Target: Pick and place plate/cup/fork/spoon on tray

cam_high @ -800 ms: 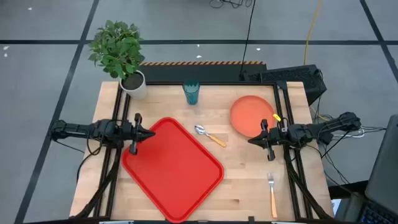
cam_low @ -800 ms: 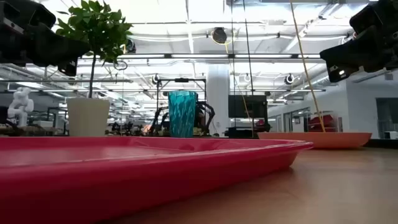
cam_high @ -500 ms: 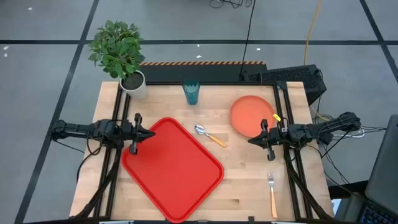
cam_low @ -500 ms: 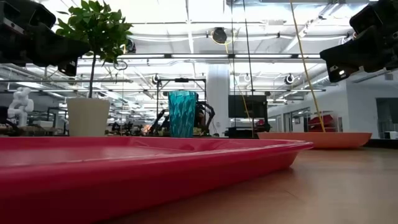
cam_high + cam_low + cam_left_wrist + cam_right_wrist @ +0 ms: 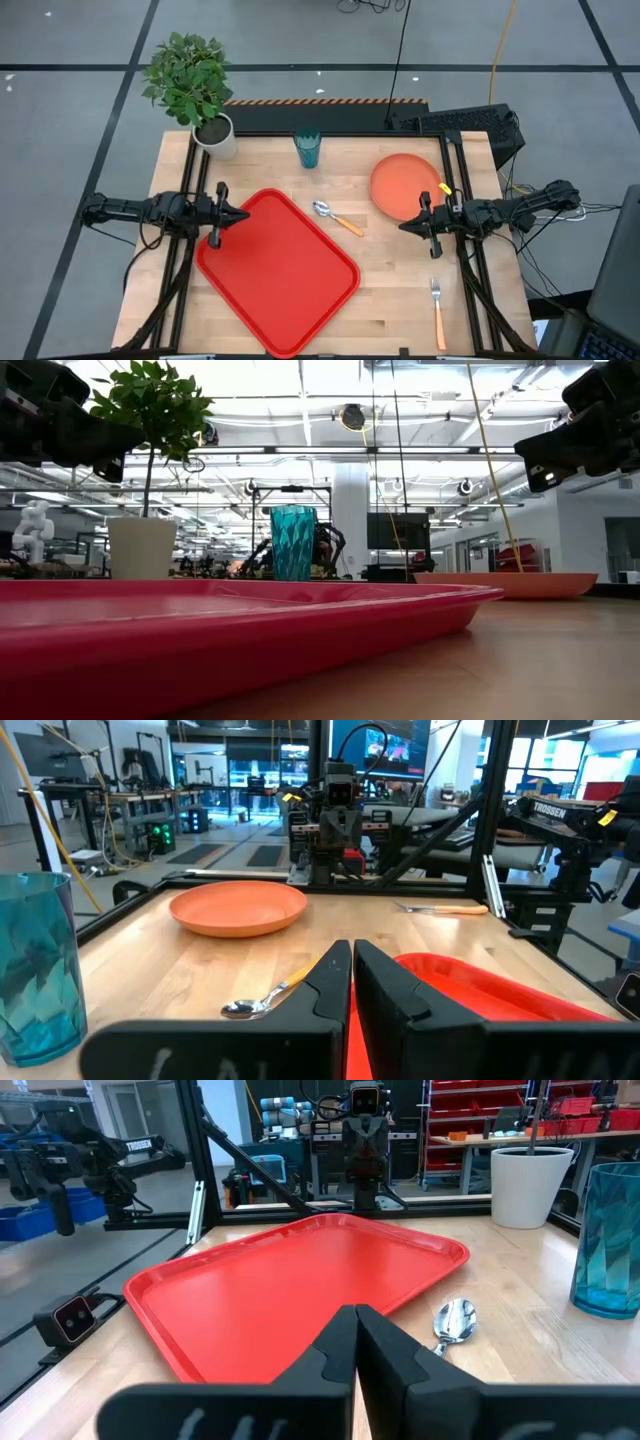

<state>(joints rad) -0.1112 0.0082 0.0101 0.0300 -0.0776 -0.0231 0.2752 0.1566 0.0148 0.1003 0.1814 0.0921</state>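
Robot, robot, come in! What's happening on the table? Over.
Left gripper and right gripper shut, holding nothing. Tray bare; plate, cup, spoon, fork on table. Nothing blocking.

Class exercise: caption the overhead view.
Empty red tray mid-table; plate, cup, spoon, fork await.

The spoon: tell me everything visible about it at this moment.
The spoon is small, with a shiny silver oval bowl, apparently metal, and a slim orange handle. It lies flat on the bare wooden table, bowl toward the cup, handle angled away toward the right arm's side. It sits between the red tray and the orange plate, close to the tray's rim but apart from it. Nothing touches it; neither gripper is on it.
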